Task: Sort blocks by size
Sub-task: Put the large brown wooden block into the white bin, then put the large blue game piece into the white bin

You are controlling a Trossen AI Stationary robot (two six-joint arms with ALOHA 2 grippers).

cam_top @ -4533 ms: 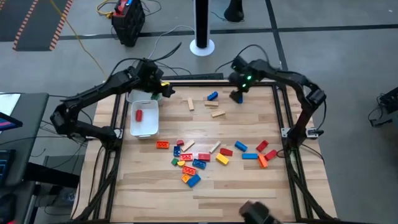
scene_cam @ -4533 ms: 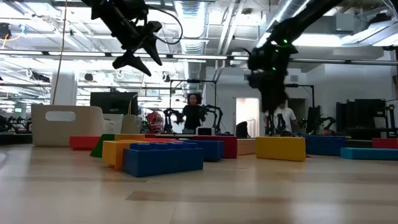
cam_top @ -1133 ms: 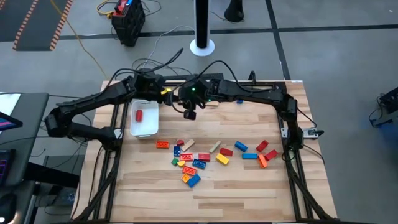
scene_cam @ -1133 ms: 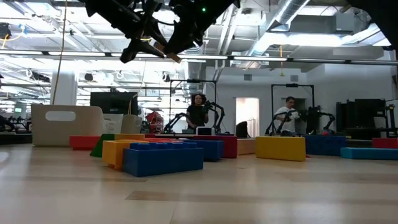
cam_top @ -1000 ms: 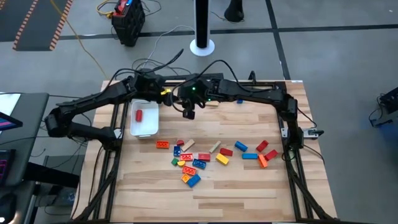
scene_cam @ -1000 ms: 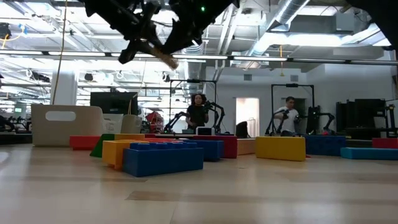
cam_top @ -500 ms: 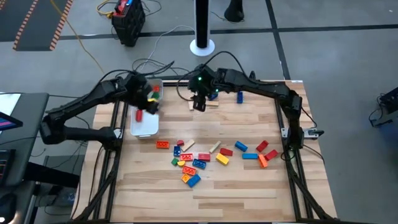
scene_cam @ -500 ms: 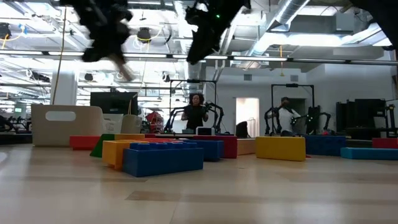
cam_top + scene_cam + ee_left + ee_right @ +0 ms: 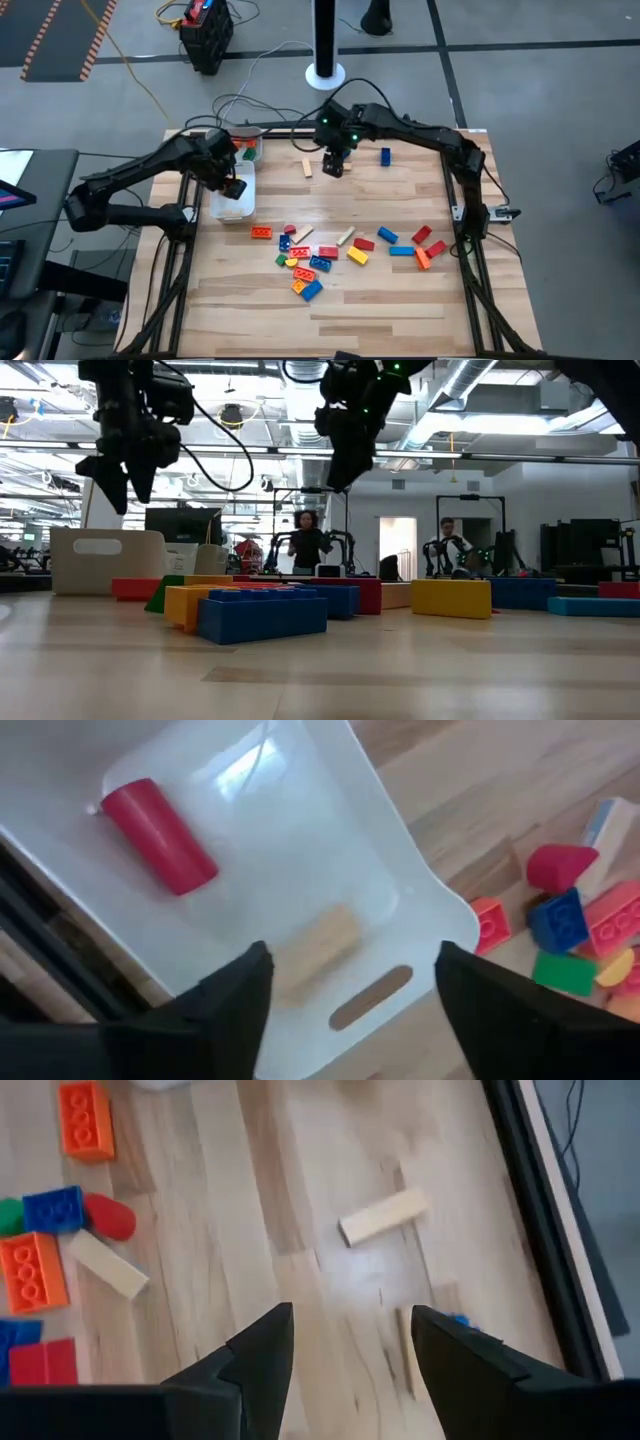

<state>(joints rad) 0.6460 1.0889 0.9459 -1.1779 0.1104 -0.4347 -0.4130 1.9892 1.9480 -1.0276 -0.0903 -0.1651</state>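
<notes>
My left gripper (image 9: 232,184) hangs open over the white tray (image 9: 216,207), pointing steeply down. In the left wrist view (image 9: 352,956) a tan block (image 9: 318,946) lies on the tray's floor below the fingers, and a red block (image 9: 160,836) lies farther along the tray (image 9: 330,810). My right gripper (image 9: 335,167) stands open above the table's far middle, holding nothing (image 9: 350,1316). Tan blocks (image 9: 385,1215) (image 9: 307,167) lie flat on the wood near it. Most blocks lie in a cluster (image 9: 305,262) at the table's middle.
A second container (image 9: 246,140) with a few coloured blocks stands at the far left behind the tray. A blue block (image 9: 385,155) lies at the far edge. More blocks (image 9: 412,245) lie at the right. Bare wood stretches along the near edge.
The two grippers have drawn apart from their meeting place at the far left. My left gripper has carried a tan block toward the tray, tipped downward, opened and let it go; the block now lies in the tray. My right gripper has gone toward the table's right and tipped down.
</notes>
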